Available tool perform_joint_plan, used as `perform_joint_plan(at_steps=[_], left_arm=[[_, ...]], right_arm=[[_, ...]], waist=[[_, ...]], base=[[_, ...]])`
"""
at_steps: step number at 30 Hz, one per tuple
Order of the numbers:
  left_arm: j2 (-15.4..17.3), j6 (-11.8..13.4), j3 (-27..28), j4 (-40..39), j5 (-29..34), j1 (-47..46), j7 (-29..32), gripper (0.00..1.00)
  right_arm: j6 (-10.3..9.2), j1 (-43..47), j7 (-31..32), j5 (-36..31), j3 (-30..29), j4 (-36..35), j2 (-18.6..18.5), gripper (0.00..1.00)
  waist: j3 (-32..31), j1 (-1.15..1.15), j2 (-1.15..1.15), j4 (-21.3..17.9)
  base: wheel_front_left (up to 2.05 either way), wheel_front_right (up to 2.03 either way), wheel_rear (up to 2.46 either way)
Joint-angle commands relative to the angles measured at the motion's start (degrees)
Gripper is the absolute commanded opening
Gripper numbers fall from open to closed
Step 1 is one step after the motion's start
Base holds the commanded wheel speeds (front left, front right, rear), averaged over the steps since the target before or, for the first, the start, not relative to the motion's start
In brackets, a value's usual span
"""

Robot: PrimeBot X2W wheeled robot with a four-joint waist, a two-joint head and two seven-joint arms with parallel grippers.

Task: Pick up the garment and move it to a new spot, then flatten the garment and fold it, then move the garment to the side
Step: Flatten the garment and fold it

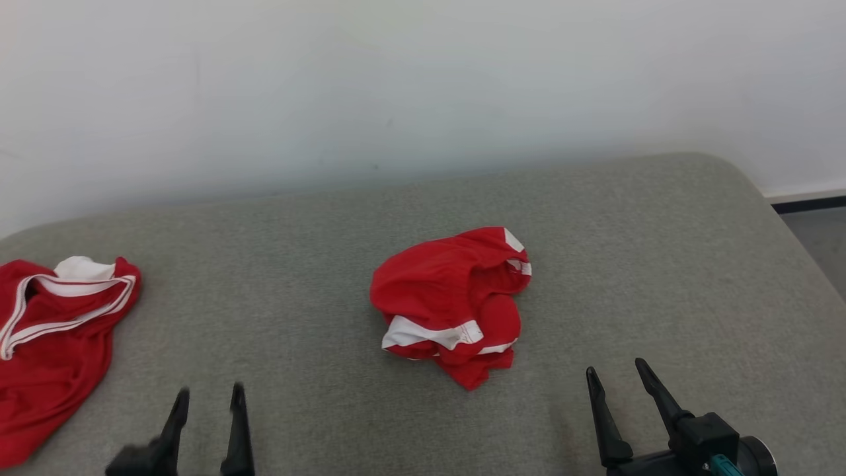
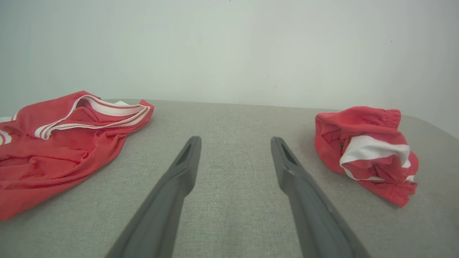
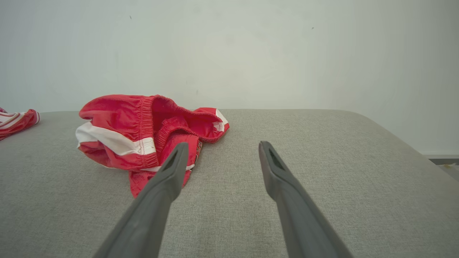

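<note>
**Lying crumpled in the middle, with both pincers open and empty**

The crumpled red garment sits bunched in a heap near the centre of a grey cloth-covered surface. It is red with white bands, and the right wrist view shows a gathered elastic edge along its upper fold. Nothing is touching it.

The left pincer is low at the near edge, to the left of the heap and well apart from it. Its two dark fingers are spread wide with only bare grey cloth between them. The right pincer is at the near right, closer to the heap but clear of it, its fingers likewise parted and holding nothing. In the right wrist view its left finger crosses in front of the garment's lower corner; I cannot tell from that view whether it touches the cloth, but the head view shows a gap.

A second red garment with white striped trim lies spread out loosely at the far left edge of the surface. A plain pale wall stands behind, and a strip of floor shows past the rounded right corner.
</note>
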Motion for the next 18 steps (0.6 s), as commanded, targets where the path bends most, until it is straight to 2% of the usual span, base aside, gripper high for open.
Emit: perform_joint_plan(at_steps=[1,6,12,18], left_arm=[[0.2,-0.2,-0.2,-0.5,0.5,-2.2,0.8,1.00],[1.1,-1.2,-2.7,0.6,1.0,-11.1,9.1,1.00],[-0.3,-3.0,-6.6,5.4,-0.7,-22.5,24.1,1.00],[-1.1,-3.7,-10.2,11.4,-0.2,-31.2,32.1,1.00]], right_arm=[[-0.14,-0.6,-0.1,0.5,0.2,0.0,-0.1,1.00],[-0.14,-1.1,-0.2,0.6,0.8,0.1,-0.1,1.00],[-0.14,-1.7,-0.2,1.2,1.8,0.5,0.0,1.00],[-0.14,-2.8,-0.3,2.3,2.9,1.1,0.0,1.00]], waist=[[0.9,0.00,0.00,-1.7],[2.0,0.00,0.00,-5.5],[3.4,0.00,0.00,-10.6],[4.8,0.00,0.00,-15.7]], base=[[0.00,0.00,0.00],[0.00,0.00,0.00],[0.00,0.00,0.00],[0.00,0.00,0.00]])
